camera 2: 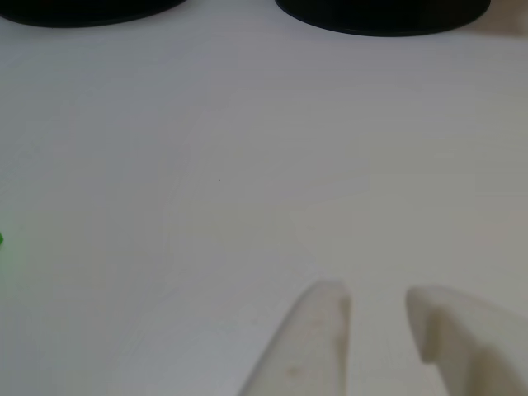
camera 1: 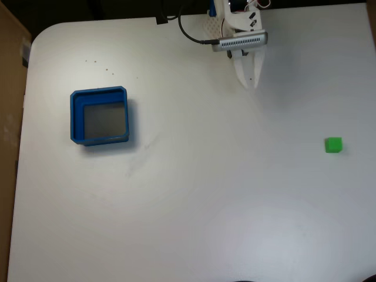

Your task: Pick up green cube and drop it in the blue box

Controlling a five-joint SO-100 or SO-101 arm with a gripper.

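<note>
The green cube (camera 1: 333,144) sits alone on the white table at the right in the fixed view. A sliver of green, the green cube (camera 2: 1,240), also touches the left edge of the other view. The blue box (camera 1: 100,116) rests at the left of the table, its grey floor bare. My gripper (camera 1: 251,82) hangs at the top centre, well up and left of the cube and far right of the box. In the other view my gripper (camera 2: 377,299) shows its white fingertips (camera 2: 326,318) a narrow gap apart, with nothing between them.
The white table (camera 1: 188,194) is wide and bare between box and cube. A black cable (camera 1: 188,30) loops beside the arm's base at the top. A brown panel (camera 1: 9,88) stands off the table's left edge. Two dark rounded shapes (camera 2: 379,15) sit at the near edge in the fixed view.
</note>
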